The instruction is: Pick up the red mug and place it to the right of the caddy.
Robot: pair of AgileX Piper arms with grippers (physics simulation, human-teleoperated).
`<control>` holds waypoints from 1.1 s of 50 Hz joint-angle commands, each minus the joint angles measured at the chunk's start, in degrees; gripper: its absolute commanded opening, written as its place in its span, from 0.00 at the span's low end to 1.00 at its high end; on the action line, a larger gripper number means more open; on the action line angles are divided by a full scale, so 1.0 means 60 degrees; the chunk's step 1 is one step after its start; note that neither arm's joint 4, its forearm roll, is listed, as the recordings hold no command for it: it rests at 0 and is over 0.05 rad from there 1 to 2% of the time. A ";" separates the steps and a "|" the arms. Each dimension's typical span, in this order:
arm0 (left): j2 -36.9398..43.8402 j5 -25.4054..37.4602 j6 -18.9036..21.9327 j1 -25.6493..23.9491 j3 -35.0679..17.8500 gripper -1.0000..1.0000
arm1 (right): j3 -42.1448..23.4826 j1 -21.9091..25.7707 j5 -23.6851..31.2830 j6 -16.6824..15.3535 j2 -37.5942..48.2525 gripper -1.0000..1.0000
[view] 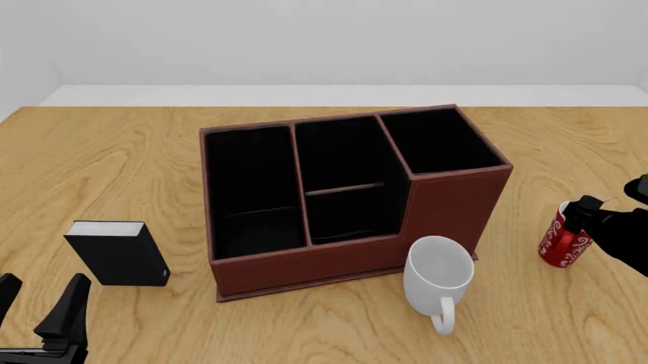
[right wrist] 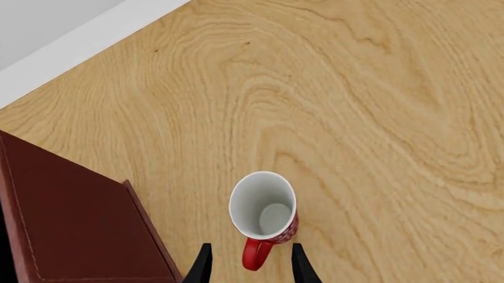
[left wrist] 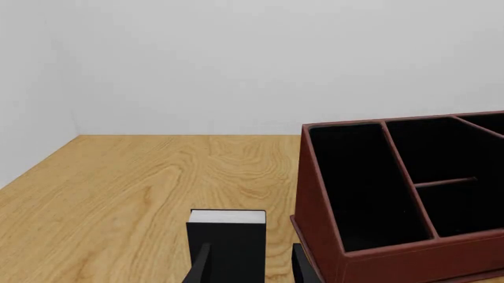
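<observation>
Right fingers (right wrist: 246,265) apart, straddling red mug (right wrist: 264,213) handle — left fingers (view: 41,307) apart, empty.

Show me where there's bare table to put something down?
Bare wood lies left of the caddy, behind the black box, and along the table's far edge. It is crowded at the caddy's front right corner, by the white mug and red mug.

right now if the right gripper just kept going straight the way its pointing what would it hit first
Most likely the red mug: its handle sits between the open fingers of the right gripper in the right wrist view. Past it lies only the table. How far off the mug is stays unclear.
</observation>
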 commanded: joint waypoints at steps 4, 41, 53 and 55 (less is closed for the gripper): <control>0.0000 0.0000 0.0000 0.0000 0.0000 1.00 | 0.0035 0.0015 -0.0299 0.0027 0.0497 1.00; 0.0000 0.0000 0.0000 0.0000 0.0000 1.00 | 0.0348 0.0003 -0.1168 0.0304 0.1682 1.00; 0.0000 0.0000 0.0000 0.0000 0.0000 1.00 | 0.0405 0.0069 -0.1339 0.0335 0.1927 1.00; 0.0000 0.0000 0.0000 0.0000 0.0000 1.00 | 0.0409 0.0066 -0.1337 0.0343 0.1928 1.00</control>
